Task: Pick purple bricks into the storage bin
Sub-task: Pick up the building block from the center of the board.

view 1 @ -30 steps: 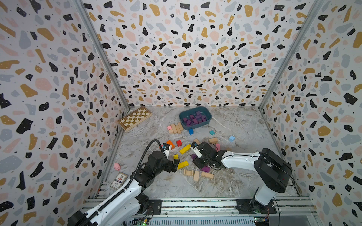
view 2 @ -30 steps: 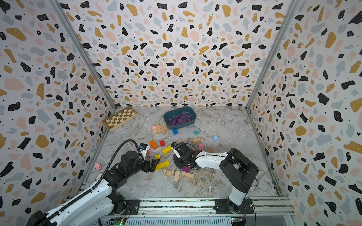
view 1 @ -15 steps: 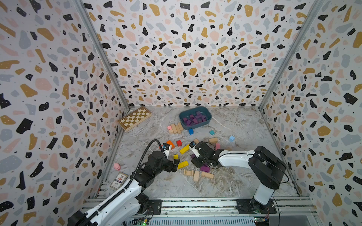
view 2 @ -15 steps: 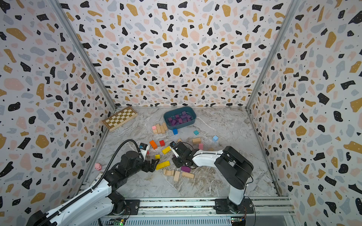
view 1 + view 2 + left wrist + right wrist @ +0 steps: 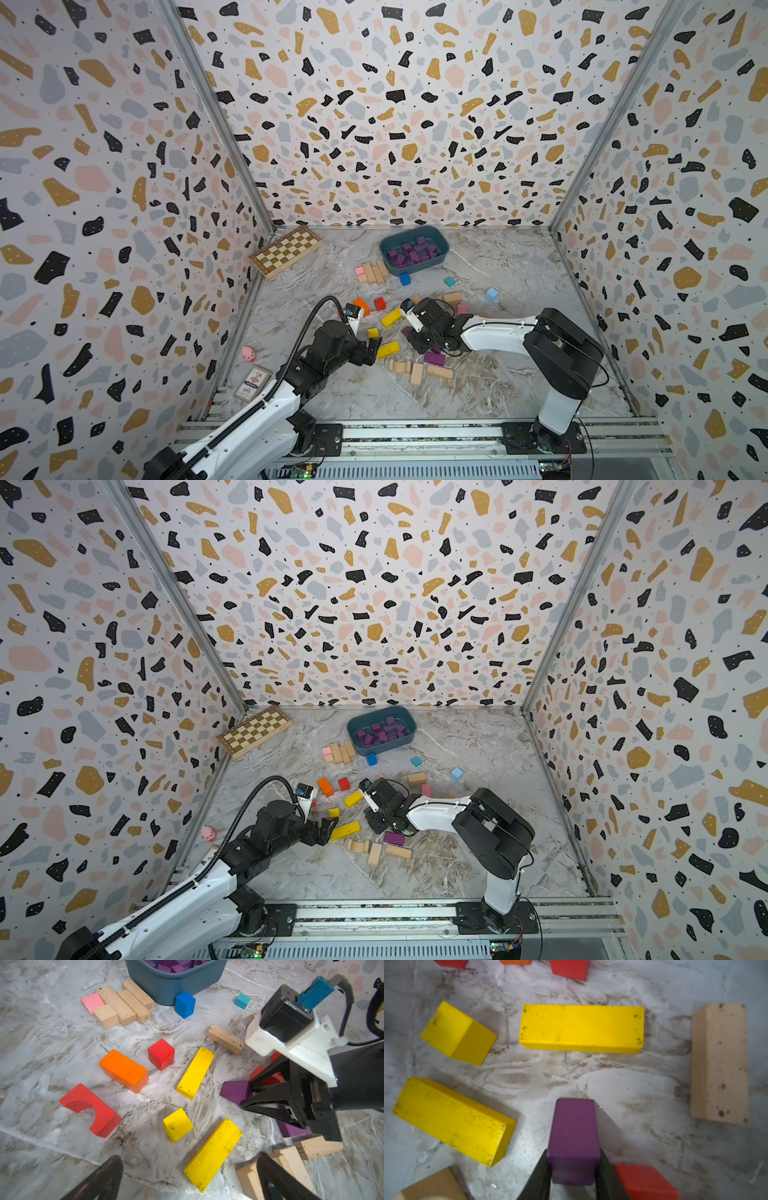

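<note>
My right gripper is shut on a purple brick low over the marble table, its jaws pressed against the brick's two sides. The left wrist view shows that brick at the right gripper's fingertips. A second purple brick lies flat just beside the right gripper. The teal storage bin stands at the back with several purple bricks inside. My left gripper is open over a long yellow bar, holding nothing.
Around both grippers lie yellow blocks, a red cube, an orange block, a red arch and plain wooden blocks. A blue cube touches the bin. A chessboard leans at the back left.
My right gripper has closed on the purple brick, and its arm has shifted slightly to the left. The left arm has not moved.
</note>
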